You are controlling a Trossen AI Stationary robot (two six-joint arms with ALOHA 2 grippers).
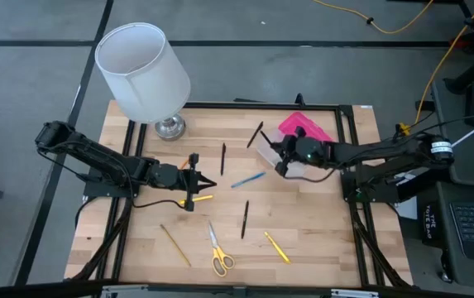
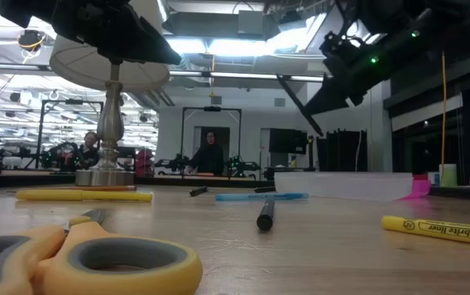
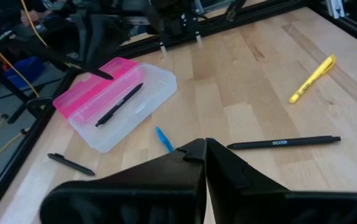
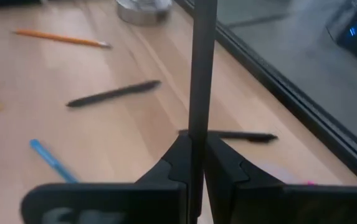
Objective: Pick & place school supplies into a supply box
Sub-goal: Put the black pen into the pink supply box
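On the table [image 1: 303, 232]: one scissors [image 1: 217, 254], one supply box [image 1: 290, 153].

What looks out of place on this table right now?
A white-shaded lamp stands at the far left corner, unrelated to the pens. The right end effector grips a black pen over the open supply box. Nothing is spilled.

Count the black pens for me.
5 black pens. One lies inside the supply box; one is clamped in the right gripper; one beside the box; one near the lamp base; one between scissors and blue pen. The arms may hide others.
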